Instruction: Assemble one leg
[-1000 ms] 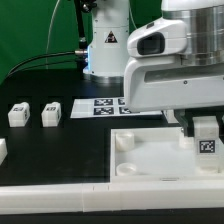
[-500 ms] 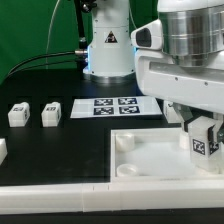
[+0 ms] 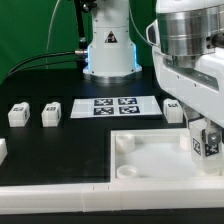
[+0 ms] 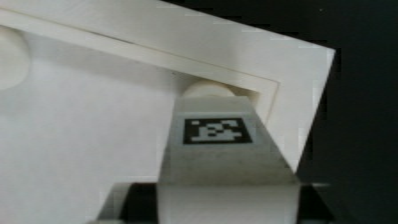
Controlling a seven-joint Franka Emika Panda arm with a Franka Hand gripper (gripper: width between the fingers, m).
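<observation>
One leg [image 3: 207,150] is clamped in my gripper [image 3: 206,140], its tip at a corner socket [image 4: 214,90] of the white panel [image 3: 150,160], so I judge insertion is in hand, calling next for letting go and turning back to grip it again.

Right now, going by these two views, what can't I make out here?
- Round corner socket of the large white square panel: wrist view, the small white plastic leg mostly covers it; whether its tip is seated is unclear.
- Panel's right side: exterior view, hidden behind the white arm and cut by the edge.
- White piece at the exterior view's left edge: cut off, unidentifiable.
</observation>
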